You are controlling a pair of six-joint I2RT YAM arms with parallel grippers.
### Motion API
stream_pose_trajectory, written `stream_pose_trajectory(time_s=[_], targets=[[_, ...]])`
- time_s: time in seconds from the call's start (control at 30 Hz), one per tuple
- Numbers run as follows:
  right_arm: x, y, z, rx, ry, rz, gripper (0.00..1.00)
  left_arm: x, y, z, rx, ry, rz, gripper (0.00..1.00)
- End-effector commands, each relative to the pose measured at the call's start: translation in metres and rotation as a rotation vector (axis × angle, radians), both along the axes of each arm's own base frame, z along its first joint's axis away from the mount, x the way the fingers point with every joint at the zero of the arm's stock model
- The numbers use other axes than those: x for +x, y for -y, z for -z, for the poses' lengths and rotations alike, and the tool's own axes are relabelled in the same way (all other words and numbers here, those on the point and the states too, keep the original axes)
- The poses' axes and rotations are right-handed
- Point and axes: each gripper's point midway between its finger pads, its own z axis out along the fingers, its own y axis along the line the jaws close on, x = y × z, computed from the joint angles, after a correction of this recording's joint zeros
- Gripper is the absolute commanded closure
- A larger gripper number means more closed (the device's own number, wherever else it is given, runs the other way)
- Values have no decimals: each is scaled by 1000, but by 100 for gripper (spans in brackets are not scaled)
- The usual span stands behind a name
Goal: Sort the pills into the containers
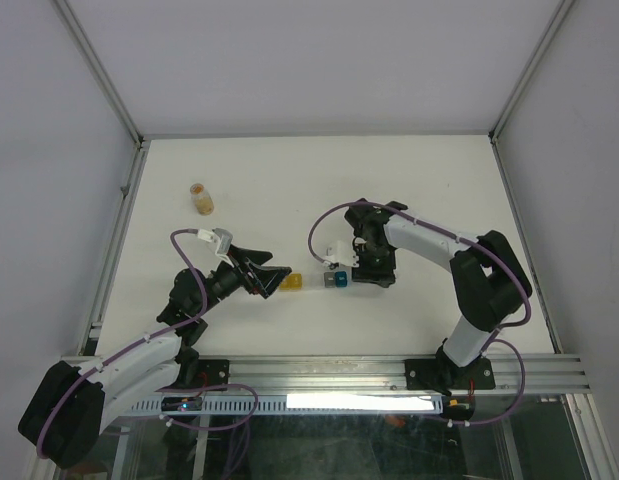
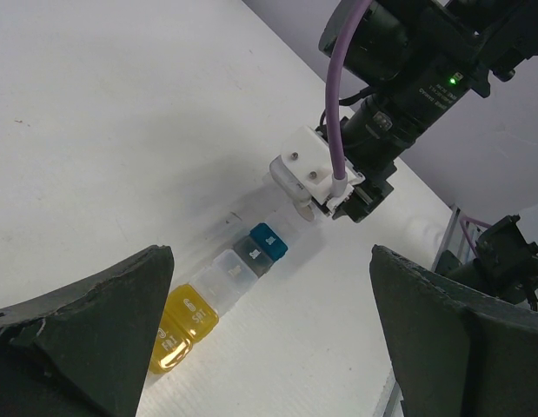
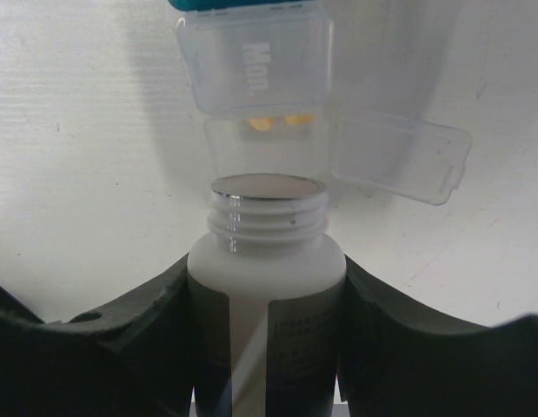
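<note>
From above, the containers (image 1: 314, 281) lie as a short strip on the white table (image 1: 319, 180), yellow end towards the left arm, teal end towards the right. The left gripper (image 1: 277, 277) sits just beside the yellow end, fingers spread, holding nothing. The right gripper (image 1: 371, 272) is hard up against the far end of the strip, past the teal cell; from up here I can't tell what its fingers are doing. A small amber bottle (image 1: 201, 198) stands well apart from the strip, up beyond the left arm.

Over to the left wrist: both dark fingers (image 2: 103, 321) are wide apart, framing the strip. The yellow compartment (image 2: 183, 328) is nearest, then a clear one, a dark one and the teal compartment (image 2: 269, 240), with the right arm's wrist right behind it.

Right wrist now, and here's the answer: its fingers (image 3: 103, 356) are clamped on either side of a white bottle (image 3: 267, 261), uncapped, threaded mouth aimed at the strip. Just past that mouth a clear compartment stands with its lid (image 3: 399, 156) flipped open, and two orange pills (image 3: 262, 123) lie inside. Next along is the shut cell marked "Mon." (image 3: 255, 74).
</note>
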Motion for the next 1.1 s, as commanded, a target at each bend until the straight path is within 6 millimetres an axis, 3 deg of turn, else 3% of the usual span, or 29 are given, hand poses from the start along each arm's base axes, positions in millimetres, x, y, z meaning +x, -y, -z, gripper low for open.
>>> stream_pose_trajectory(time_s=[0.0, 0.37, 0.57, 0.9, 1.07], targets=[[9, -6, -15, 39, 65, -12, 97, 3, -3, -6, -2, 42, -21, 1], [2, -9, -19, 70, 34, 5, 97, 2, -4, -6, -4, 43, -21, 1], [-2, -19, -33, 227, 45, 67, 97, -2, -4, -11, -25, 49, -12, 1], [-10, -73, -88, 825, 13, 175, 97, -3, -4, -20, -54, 12, -13, 1], [-15, -88, -121, 1001, -46, 174, 98, 11, -8, -3, -26, -119, -89, 1]])
